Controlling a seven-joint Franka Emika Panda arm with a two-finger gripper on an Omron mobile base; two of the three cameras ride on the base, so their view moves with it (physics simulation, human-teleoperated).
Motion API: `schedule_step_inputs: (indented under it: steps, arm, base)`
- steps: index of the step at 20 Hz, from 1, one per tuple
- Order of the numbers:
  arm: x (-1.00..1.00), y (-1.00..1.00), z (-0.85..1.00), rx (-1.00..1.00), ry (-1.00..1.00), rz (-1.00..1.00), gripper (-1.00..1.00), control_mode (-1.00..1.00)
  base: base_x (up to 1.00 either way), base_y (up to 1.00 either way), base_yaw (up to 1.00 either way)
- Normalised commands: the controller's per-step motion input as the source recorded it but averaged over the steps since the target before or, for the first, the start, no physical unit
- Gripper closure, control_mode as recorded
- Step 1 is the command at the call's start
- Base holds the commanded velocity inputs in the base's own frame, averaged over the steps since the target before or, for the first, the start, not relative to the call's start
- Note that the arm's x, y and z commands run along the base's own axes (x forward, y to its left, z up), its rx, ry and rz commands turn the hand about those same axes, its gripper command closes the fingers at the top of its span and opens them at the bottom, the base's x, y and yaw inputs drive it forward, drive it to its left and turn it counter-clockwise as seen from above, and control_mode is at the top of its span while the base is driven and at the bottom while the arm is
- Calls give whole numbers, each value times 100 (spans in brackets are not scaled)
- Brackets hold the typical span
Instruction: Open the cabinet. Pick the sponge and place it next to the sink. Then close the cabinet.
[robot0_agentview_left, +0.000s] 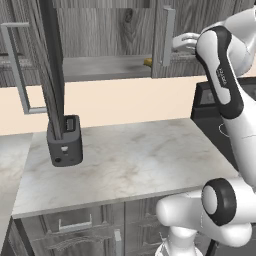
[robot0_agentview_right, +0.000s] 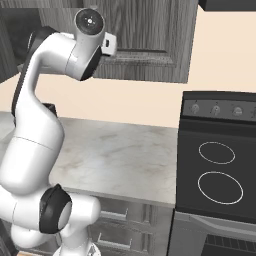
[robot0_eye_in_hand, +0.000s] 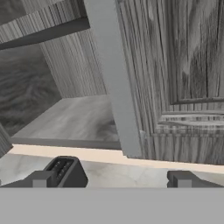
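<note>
The cabinet (robot0_agentview_left: 105, 30) has its left door (robot0_agentview_left: 52, 65) swung wide out, edge-on above the toaster. Its right door (robot0_agentview_left: 161, 37) stands about flush, with its silver bar handle (robot0_agentview_left: 167, 35) at its left edge. The sponge (robot0_agentview_left: 148, 62), a small yellow lump, lies on the cabinet floor just left of that door's edge. My gripper (robot0_agentview_left: 178, 43) hovers open right in front of the right door, at handle height, with nothing between its fingers. In the hand view the handle (robot0_eye_in_hand: 113, 78) and door panel (robot0_eye_in_hand: 183, 65) loom close above my gripper (robot0_eye_in_hand: 111, 179). The sink is out of view.
A black toaster (robot0_agentview_left: 65, 141) stands on the marble counter (robot0_agentview_left: 135, 160) under the open left door. A black stove (robot0_agentview_right: 217, 170) adjoins the counter on the right. Low drawers with horizontal handles (robot0_agentview_left: 75, 226) run under the counter.
</note>
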Motion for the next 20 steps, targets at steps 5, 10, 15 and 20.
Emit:
schedule_step_inputs:
  steps: [5, 10, 15, 20]
  arm:
    - [29, 0, 0, -2, 0, 0, -100, -100]
    - [21, 0, 0, -3, 0, 0, -100, -100]
    - [14, 0, -6, -2, 0, 0, -100, -100]
    - [6, 0, -17, 0, -6, 0, -100, -100]
  base:
    - [0, 0, 0]
    - [0, 0, 0]
    - [0, 0, 0]
    - [0, 0, 0]
